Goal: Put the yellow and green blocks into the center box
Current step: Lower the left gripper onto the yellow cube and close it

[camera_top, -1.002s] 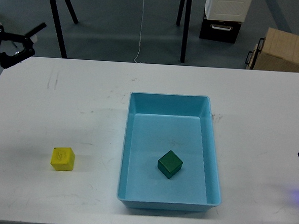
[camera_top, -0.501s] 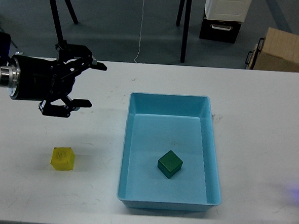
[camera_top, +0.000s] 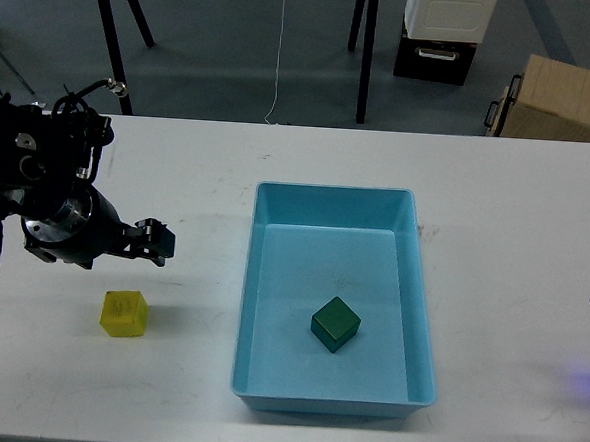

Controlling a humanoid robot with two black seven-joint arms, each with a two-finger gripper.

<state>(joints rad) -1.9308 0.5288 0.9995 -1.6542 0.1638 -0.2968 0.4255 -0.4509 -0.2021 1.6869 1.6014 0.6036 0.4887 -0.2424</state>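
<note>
The left hand has swung in from the counter's far-left corner and dropped low over the left side, now tilted downward just above and beyond the yellow block. Its fingers look close together, though I cannot tell for sure. The green block already sits inside the center box at mid-counter, so yellow looks like the remaining pickup. Only a sliver shows at the right edge.

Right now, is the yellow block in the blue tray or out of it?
Out. The yellow block sits on the white table, left of the blue tray; only the green block lies inside.
</note>
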